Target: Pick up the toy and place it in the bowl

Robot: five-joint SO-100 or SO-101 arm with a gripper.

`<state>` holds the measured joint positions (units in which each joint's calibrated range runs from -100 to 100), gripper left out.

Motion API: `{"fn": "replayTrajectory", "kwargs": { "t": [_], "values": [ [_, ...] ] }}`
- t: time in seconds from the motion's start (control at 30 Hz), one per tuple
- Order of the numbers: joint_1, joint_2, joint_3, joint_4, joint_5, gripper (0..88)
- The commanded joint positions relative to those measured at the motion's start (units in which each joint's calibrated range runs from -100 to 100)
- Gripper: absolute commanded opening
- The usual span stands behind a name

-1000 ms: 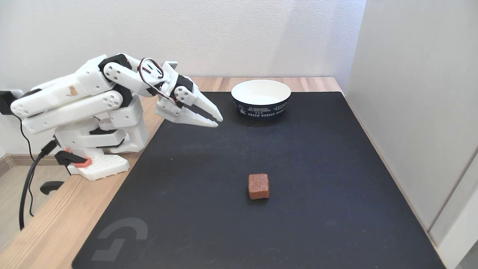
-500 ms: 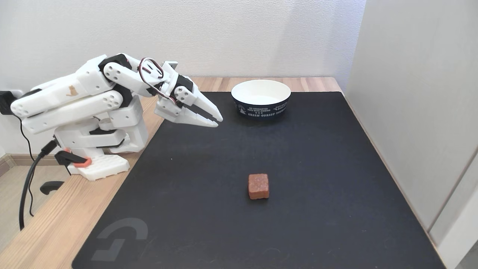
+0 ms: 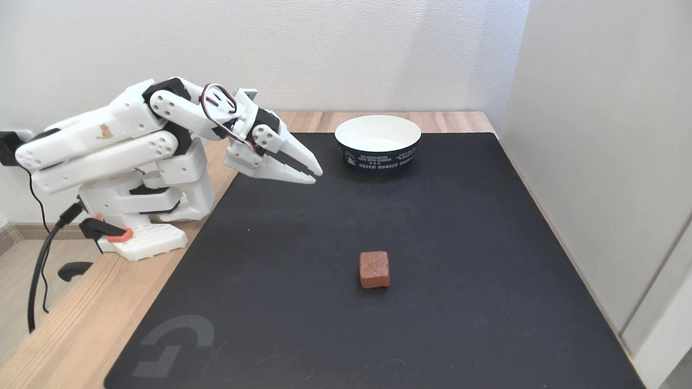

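The toy (image 3: 374, 269), a small reddish-brown speckled block, lies on the black mat (image 3: 459, 232) near its middle, toward the front. The bowl (image 3: 377, 141), white inside and dark navy outside with white lettering, stands empty at the mat's far edge. My white gripper (image 3: 315, 175) hovers above the mat's left far part, left of the bowl and well back-left of the toy. Its fingers are together with nothing between them.
The folded white arm and its base (image 3: 141, 237) sit clamped on the wooden table (image 3: 75, 329) at the left, with black cables (image 3: 38, 270) hanging off the edge. A grey panel (image 3: 600, 162) walls off the mat's right side.
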<state>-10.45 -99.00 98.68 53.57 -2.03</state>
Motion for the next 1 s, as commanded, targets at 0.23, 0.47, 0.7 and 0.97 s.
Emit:
{"fn": "replayTrajectory", "kwargs": {
  "t": [0.23, 0.47, 0.7, 0.97],
  "values": [
    [0.1, -0.4, 0.8, -0.1, 1.7, 56.9],
    [0.3, -0.4, 0.8, -0.2, 1.8, 53.5],
    [0.6, 0.0, -0.1, 1.7, 6.9, 49.0],
    [8.6, 0.9, -10.9, 6.8, 2.3, 43.9]
  ]
}}
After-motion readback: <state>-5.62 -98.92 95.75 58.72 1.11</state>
